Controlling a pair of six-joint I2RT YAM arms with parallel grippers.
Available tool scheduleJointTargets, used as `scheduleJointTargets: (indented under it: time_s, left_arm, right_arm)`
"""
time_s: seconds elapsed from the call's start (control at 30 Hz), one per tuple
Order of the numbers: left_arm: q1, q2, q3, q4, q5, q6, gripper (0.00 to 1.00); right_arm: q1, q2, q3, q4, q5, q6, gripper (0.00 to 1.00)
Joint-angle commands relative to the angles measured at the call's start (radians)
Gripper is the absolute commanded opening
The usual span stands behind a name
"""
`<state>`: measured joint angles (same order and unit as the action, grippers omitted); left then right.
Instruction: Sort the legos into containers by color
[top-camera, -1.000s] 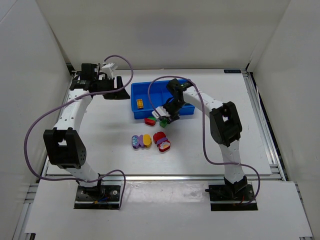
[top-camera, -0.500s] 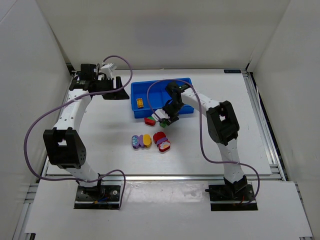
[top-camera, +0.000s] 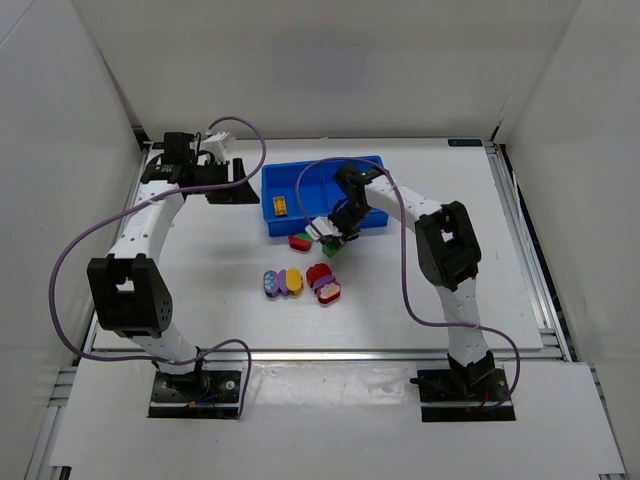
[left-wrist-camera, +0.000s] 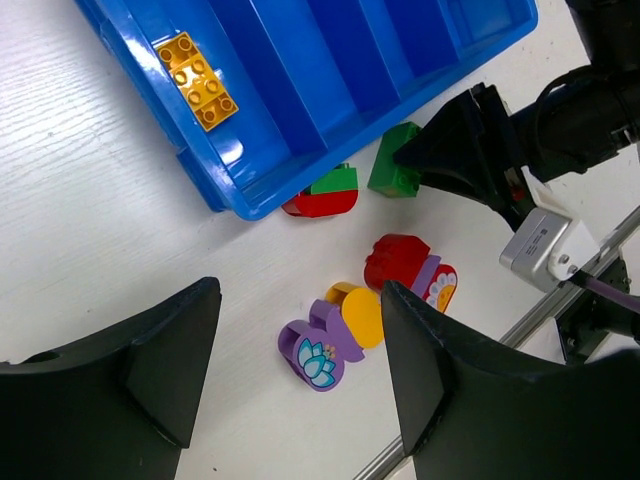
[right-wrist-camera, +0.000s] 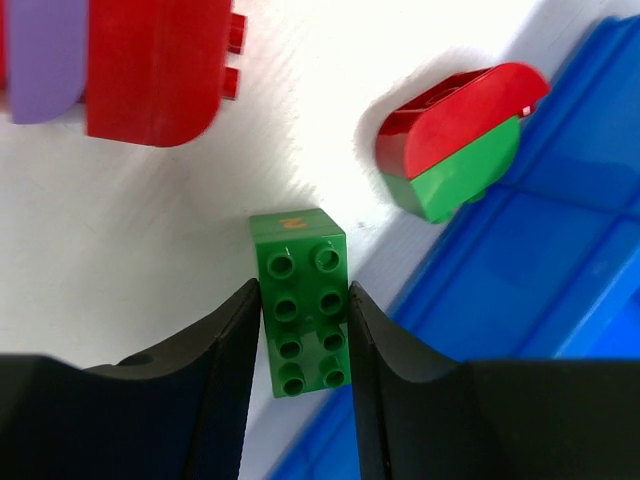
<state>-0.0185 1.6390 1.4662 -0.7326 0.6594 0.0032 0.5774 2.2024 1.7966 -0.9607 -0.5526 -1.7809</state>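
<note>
My right gripper (right-wrist-camera: 303, 290) is shut on a green lego (right-wrist-camera: 303, 312) that lies on the table against the front wall of the blue tray (right-wrist-camera: 565, 270); both fingers touch its long sides. In the top view this gripper (top-camera: 328, 240) is just right of a red-and-green lego (top-camera: 299, 241). My left gripper (left-wrist-camera: 298, 298) hangs open and empty high over the table, left of the tray (top-camera: 300, 178). One yellow-orange lego (left-wrist-camera: 197, 82) lies in the tray's leftmost container. A purple-and-yellow lego (left-wrist-camera: 335, 330) and a red-and-purple lego (left-wrist-camera: 408, 270) lie on the table.
The red-and-green lego (right-wrist-camera: 455, 140) rests close to the tray's front wall, a little away from the gripped one. The red-and-purple lego (right-wrist-camera: 155, 70) lies farther out on the table. White walls enclose the table on the left, back and right.
My right gripper's jaws have closed in onto the green lego, after shifting slightly left toward it. The left arm has barely moved.
</note>
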Motion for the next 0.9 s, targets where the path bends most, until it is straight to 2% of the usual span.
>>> scheduleJointTargets:
  time_s: [0.0, 0.17, 0.2, 0.27, 0.3, 0.33, 0.4, 0.43, 0.47, 0.5, 0.6, 0.63, 0.7, 0.8, 0.87]
  left_arm:
    - [0.005, -0.059, -0.027, 0.019, 0.048, 0.014, 0.75]
    - [0.006, -0.140, -0.145, 0.087, 0.149, 0.020, 0.74]
    - [0.006, -0.187, -0.209, 0.135, 0.170, 0.018, 0.74]
    - [0.005, -0.249, -0.286, 0.203, 0.244, 0.001, 0.74]
    - [0.005, -0.325, -0.331, 0.304, 0.268, 0.001, 0.74]
    - [0.006, -0.367, -0.424, 0.356, 0.290, -0.031, 0.75]
    - [0.006, -0.441, -0.510, 0.482, 0.328, -0.097, 0.76]
    - [-0.003, -0.500, -0.571, 0.583, 0.330, -0.120, 0.78]
    - [-0.011, -0.519, -0.586, 0.614, 0.330, -0.133, 0.79]
    - [-0.020, -0.533, -0.596, 0.630, 0.330, -0.146, 0.79]
    - [-0.052, -0.515, -0.577, 0.654, 0.348, -0.176, 0.80]
    - [-0.055, -0.509, -0.570, 0.673, 0.350, -0.201, 0.80]
    - [-0.055, -0.490, -0.572, 0.726, 0.356, -0.283, 0.80]
    - [-0.073, -0.461, -0.554, 0.814, 0.356, -0.347, 0.79]
    - [-0.093, -0.427, -0.534, 0.835, 0.356, -0.359, 0.79]
  right_arm:
    - [-0.011, -0.056, 0.074, -0.102, -0.059, 0.104, 0.18]
    - [-0.045, -0.066, 0.255, -0.204, -0.266, 0.476, 0.18]
    - [-0.056, -0.085, 0.267, -0.155, -0.297, 0.664, 0.18]
    - [-0.097, -0.110, 0.270, -0.086, -0.395, 0.869, 0.17]
    - [-0.112, -0.127, 0.267, -0.052, -0.427, 1.064, 0.17]
    - [-0.141, -0.132, 0.264, 0.030, -0.481, 1.162, 0.17]
    - [-0.168, -0.142, 0.242, 0.121, -0.536, 1.350, 0.17]
    - [-0.186, -0.141, 0.233, 0.213, -0.590, 1.532, 0.17]
    - [-0.195, -0.139, 0.225, 0.265, -0.613, 1.617, 0.17]
    - [-0.201, -0.136, 0.202, 0.314, -0.636, 1.760, 0.17]
    - [-0.208, -0.139, 0.143, 0.535, -0.697, 2.047, 0.17]
    - [-0.205, -0.138, 0.133, 0.641, -0.719, 2.099, 0.17]
    - [-0.195, -0.115, 0.126, 0.723, -0.740, 2.254, 0.17]
    - [-0.180, -0.105, 0.094, 0.940, -0.770, 2.422, 0.17]
    - [-0.168, -0.096, 0.081, 1.125, -0.790, 2.590, 0.17]
